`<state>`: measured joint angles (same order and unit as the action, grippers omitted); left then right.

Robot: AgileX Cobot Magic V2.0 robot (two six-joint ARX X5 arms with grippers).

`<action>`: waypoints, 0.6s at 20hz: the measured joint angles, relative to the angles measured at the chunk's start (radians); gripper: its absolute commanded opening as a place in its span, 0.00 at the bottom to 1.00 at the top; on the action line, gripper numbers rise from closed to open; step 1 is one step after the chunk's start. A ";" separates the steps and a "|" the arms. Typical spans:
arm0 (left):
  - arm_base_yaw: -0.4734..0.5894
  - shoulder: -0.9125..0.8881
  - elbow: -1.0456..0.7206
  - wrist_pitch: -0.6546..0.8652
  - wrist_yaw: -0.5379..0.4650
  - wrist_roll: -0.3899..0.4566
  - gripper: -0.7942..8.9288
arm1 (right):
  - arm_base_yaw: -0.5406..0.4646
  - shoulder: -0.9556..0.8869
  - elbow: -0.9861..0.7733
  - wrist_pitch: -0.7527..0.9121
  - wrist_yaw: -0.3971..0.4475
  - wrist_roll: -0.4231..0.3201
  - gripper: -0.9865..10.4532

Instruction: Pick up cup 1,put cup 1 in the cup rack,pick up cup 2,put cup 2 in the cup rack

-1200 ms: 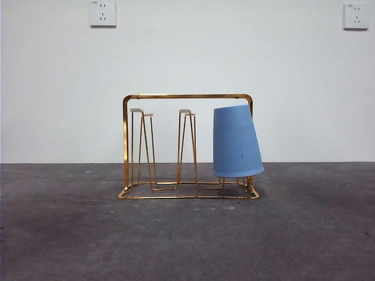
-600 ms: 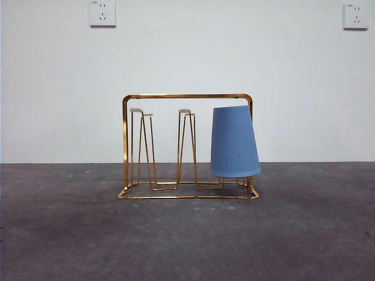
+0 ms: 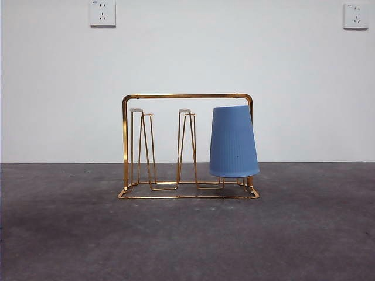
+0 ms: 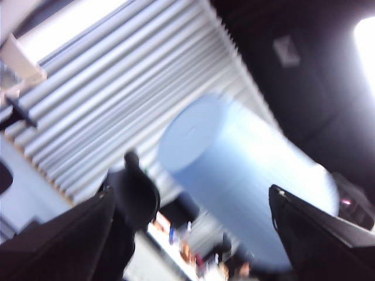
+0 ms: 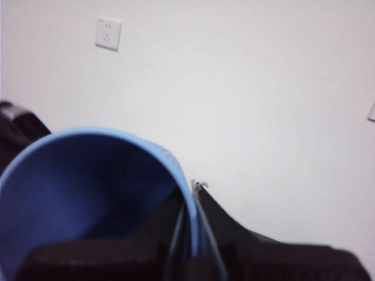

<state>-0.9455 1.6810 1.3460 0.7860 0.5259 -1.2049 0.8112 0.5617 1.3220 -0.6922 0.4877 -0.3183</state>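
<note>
Cup 1 (image 3: 234, 143), a ribbed light-blue tumbler with a small dark speck, hangs upside down and upright on the right prong of the gold wire cup rack (image 3: 187, 96). No arm shows in the front view. In the right wrist view my right gripper (image 5: 193, 196) is shut on the rim of cup 2 (image 5: 88, 193), whose open mouth faces the camera. My left gripper (image 4: 190, 199) points roughly level at a slatted surface with its jaws wide apart. A blurred light-blue tumbler (image 4: 234, 158) shows between them, base first, touching neither jaw that I can see.
The rack's left (image 3: 140, 146) and middle (image 3: 186, 146) prong pairs stand bare. A dark grey tabletop (image 3: 187, 240) stretches in front of the rack. Behind it is a white wall with two sockets (image 3: 102, 13).
Cup 1 hung tilted on its prong a second ago, its lower rim swung out to the right. It has since settled back to upright.
</note>
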 measured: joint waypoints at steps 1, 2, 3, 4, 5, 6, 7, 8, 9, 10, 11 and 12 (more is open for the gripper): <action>0.000 0.000 0.000 0.015 -0.016 -0.006 0.53 | 0.000 0.001 -0.026 0.014 0.000 -0.008 0.07; 0.000 0.000 0.000 0.034 -0.025 -0.015 0.53 | 0.000 0.006 -0.063 0.037 -0.001 -0.016 0.07; 0.003 0.000 0.000 0.036 -0.047 -0.020 0.53 | 0.000 0.008 -0.098 0.085 0.001 -0.024 0.07; 0.016 0.002 -0.003 0.044 -0.045 -0.031 0.53 | 0.000 0.008 -0.137 0.146 0.001 -0.039 0.07; 0.024 0.002 -0.003 0.045 -0.050 -0.035 0.53 | 0.000 0.008 -0.169 0.201 0.003 -0.050 0.07; 0.031 0.002 -0.003 0.045 -0.051 -0.038 0.53 | 0.000 0.008 -0.195 0.246 0.002 -0.063 0.07; 0.033 0.002 -0.003 0.045 -0.054 -0.038 0.53 | 0.000 0.010 -0.206 0.269 0.001 -0.069 0.07; 0.034 0.002 -0.003 0.045 -0.056 -0.038 0.53 | 0.000 0.010 -0.213 0.279 -0.005 -0.076 0.07; 0.035 0.003 -0.003 0.042 -0.057 -0.038 0.53 | 0.000 0.010 -0.222 0.294 -0.005 -0.089 0.07; 0.040 0.003 -0.003 0.038 -0.058 -0.038 0.53 | 0.000 0.010 -0.235 0.319 0.002 -0.110 0.07; 0.043 0.003 -0.003 0.037 -0.056 -0.038 0.53 | 0.000 0.010 -0.243 0.335 0.005 -0.127 0.07; 0.046 0.003 -0.003 0.036 -0.053 -0.039 0.53 | 0.001 0.011 -0.245 0.348 0.006 -0.139 0.07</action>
<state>-0.8993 1.6836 1.3426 0.8223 0.4725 -1.2434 0.8120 0.5732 1.0775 -0.3439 0.4938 -0.4572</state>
